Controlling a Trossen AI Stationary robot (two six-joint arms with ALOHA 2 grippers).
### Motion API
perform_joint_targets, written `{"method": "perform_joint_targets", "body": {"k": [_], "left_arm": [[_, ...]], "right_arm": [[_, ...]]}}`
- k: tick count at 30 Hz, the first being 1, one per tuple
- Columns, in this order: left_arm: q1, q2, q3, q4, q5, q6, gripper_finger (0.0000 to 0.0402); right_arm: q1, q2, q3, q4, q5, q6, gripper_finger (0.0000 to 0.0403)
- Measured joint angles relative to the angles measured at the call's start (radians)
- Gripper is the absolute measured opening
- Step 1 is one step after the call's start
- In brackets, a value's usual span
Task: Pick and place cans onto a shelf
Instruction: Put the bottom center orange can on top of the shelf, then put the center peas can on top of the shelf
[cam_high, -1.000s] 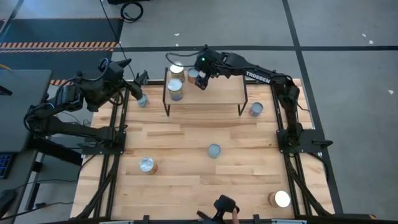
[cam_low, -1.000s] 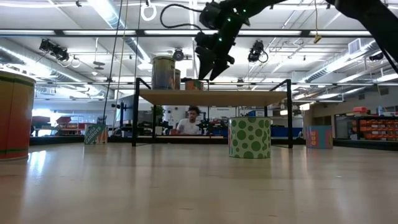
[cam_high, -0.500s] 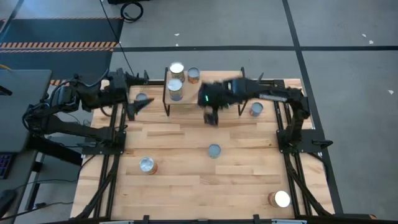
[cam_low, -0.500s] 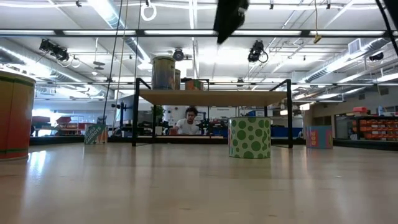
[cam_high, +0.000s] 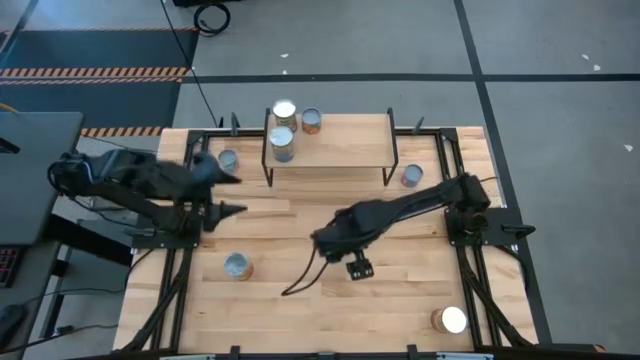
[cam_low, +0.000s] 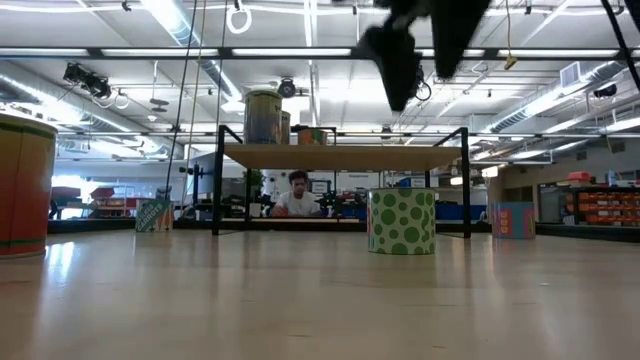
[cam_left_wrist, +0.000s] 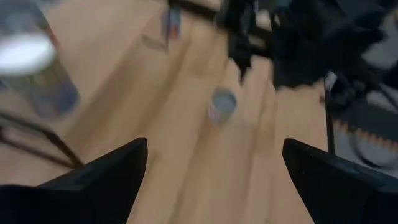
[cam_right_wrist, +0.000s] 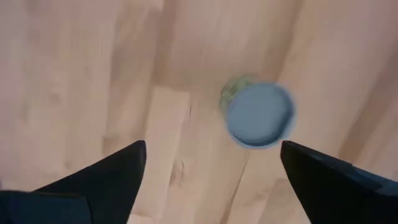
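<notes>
Three cans (cam_high: 282, 143) stand on the shelf's (cam_high: 345, 150) left end. A green-dotted can with a blue top (cam_right_wrist: 258, 115) stands on the table's middle; the right arm hides it in the high view. My right gripper (cam_right_wrist: 211, 146) hangs open above it, pointing down, with the can a little off from between the fingers. At the table's left, my left gripper (cam_high: 228, 193) is open and holds nothing, a short way nearer than a loose can (cam_high: 228, 160). Its wrist view shows the green-dotted can (cam_left_wrist: 222, 104) farther off.
More cans stand loose: one right of the shelf (cam_high: 411, 176), one near left (cam_high: 237, 265), one at the near right corner (cam_high: 450, 320). Black frame rails run along both table sides. A person sits beyond the table (cam_low: 297, 195).
My right gripper has swept from above the shelf's far left part toward the table's near edge and somewhat down, turning to point down over the green-dotted can. My left gripper has swung away from the can left of the shelf, toward the near edge.
</notes>
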Motion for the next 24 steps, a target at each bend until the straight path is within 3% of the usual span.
{"method": "perform_joint_targets", "body": {"k": [3, 11, 24], "left_arm": [[-0.076, 0.026, 0.000, -0.056, 0.001, -0.087, 0.0380], [-0.212, 0.063, 0.000, -0.092, -0.050, -0.246, 0.0380], [-0.266, 0.075, 0.000, -0.094, -0.173, -0.304, 0.0380]], "right_arm": [[-0.017, 0.036, -0.040, 0.008, -0.009, -0.053, 0.0397], [-0.081, 0.085, -0.101, 0.092, 0.002, -0.095, 0.0389], [-0.111, 0.085, -0.233, 0.222, 0.029, -0.159, 0.0377]]}}
